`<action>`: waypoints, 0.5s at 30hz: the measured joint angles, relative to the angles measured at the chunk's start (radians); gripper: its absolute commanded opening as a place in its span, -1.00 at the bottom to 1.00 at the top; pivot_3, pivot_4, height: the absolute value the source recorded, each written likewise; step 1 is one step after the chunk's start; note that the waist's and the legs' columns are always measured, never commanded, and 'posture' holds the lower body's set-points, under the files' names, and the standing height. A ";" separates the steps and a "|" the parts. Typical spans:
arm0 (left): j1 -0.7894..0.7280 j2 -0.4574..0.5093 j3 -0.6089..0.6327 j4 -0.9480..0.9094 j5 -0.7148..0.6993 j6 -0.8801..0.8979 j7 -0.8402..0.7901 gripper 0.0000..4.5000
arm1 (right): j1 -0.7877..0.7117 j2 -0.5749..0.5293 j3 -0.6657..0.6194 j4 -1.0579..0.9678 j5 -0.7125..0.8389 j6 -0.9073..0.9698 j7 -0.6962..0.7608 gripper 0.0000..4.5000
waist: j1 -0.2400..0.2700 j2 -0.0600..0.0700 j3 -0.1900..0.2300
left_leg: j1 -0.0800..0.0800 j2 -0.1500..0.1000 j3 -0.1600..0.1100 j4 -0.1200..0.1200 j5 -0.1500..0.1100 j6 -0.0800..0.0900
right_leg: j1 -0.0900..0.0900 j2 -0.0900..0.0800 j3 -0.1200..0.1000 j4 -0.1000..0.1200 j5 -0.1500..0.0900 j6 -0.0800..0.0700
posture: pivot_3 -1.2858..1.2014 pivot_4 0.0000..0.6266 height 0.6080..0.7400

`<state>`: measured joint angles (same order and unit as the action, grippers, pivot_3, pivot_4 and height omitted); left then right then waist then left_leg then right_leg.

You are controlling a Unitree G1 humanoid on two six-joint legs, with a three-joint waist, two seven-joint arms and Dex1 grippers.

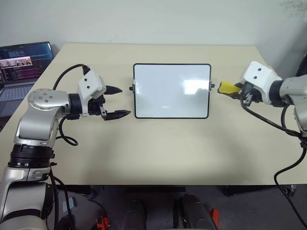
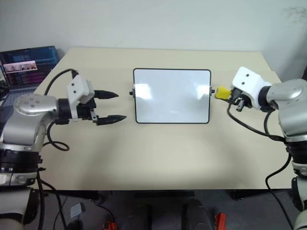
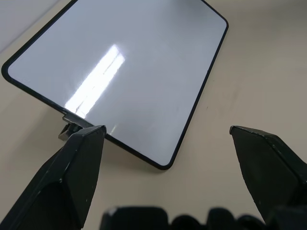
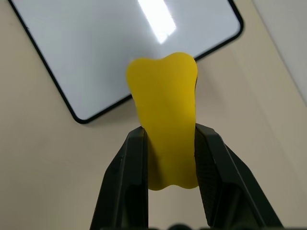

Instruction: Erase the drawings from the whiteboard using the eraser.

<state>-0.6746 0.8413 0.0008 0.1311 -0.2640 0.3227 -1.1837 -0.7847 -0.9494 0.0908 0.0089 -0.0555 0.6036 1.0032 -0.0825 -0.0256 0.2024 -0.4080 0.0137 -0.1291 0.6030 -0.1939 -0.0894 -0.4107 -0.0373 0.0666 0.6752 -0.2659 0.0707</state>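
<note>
Yellow eraser (image 4: 165,129): right hand (image 2: 233,98) is clamping it, hovering just off the whiteboard (image 1: 171,90).
Board: looking wiped clean.
Left hand (image 1: 118,101): gaping, grasping nothing.
Tip: be setting the eraser down gently on the tabletop (image 1: 158,153).

We see a beige table (image 1: 158,158) standing against a plain pale wall (image 1: 158,21). An open laptop (image 1: 21,67) with a lit screen sits off its far left corner, and dark floor (image 1: 158,211) shows below the near edge.
</note>
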 measured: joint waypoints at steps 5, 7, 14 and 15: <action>-0.050 -0.132 -0.063 0.003 -0.014 0.001 -0.019 1.00 | 0.084 -0.023 -0.126 0.080 0.021 0.160 -0.077 -0.56 | 0.024 0.000 0.000 | 0.000 -0.001 0.000 0.002 0.000 0.000 | 0.002 -0.001 0.000 -0.001 0.002 -0.004 | 0.03 -0.52 1.00; -0.058 -0.173 -0.098 0.008 -0.014 0.000 -0.030 1.00 | 0.106 -0.025 -0.155 0.100 0.033 0.213 -0.101 -0.56 | 0.025 0.000 0.000 | 0.000 -0.001 0.000 0.002 0.000 0.000 | 0.002 -0.001 0.000 -0.001 0.003 -0.004 | 0.03 -0.52 1.00; -0.135 -0.481 -0.251 0.091 0.000 -0.049 -0.042 1.00 | 0.181 0.004 -0.304 0.107 0.140 0.493 -0.165 -0.56 | 0.032 0.000 0.000 | 0.000 -0.002 0.000 0.005 0.000 0.000 | 0.004 -0.001 -0.001 -0.002 0.003 -0.003 | 0.03 -0.52 1.00; -0.140 -0.517 -0.261 0.119 0.001 -0.051 -0.035 1.00 | 0.192 0.007 -0.314 0.120 0.149 0.508 -0.184 -0.56 | 0.030 0.000 0.000 | 0.000 -0.002 0.000 0.005 0.000 0.000 | 0.004 -0.001 0.000 -0.001 0.003 -0.003 | 0.03 -0.52 1.00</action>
<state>-0.8142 0.3240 -0.2599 0.2500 -0.2627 0.2720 -1.2184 -0.5927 -0.9421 -0.2235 0.1287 0.0940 1.1118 0.8194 -0.0526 -0.0253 0.2027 -0.4079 0.0119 -0.1293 0.6079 -0.1939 -0.0893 -0.4064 -0.0386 0.0666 0.6740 -0.2629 0.0679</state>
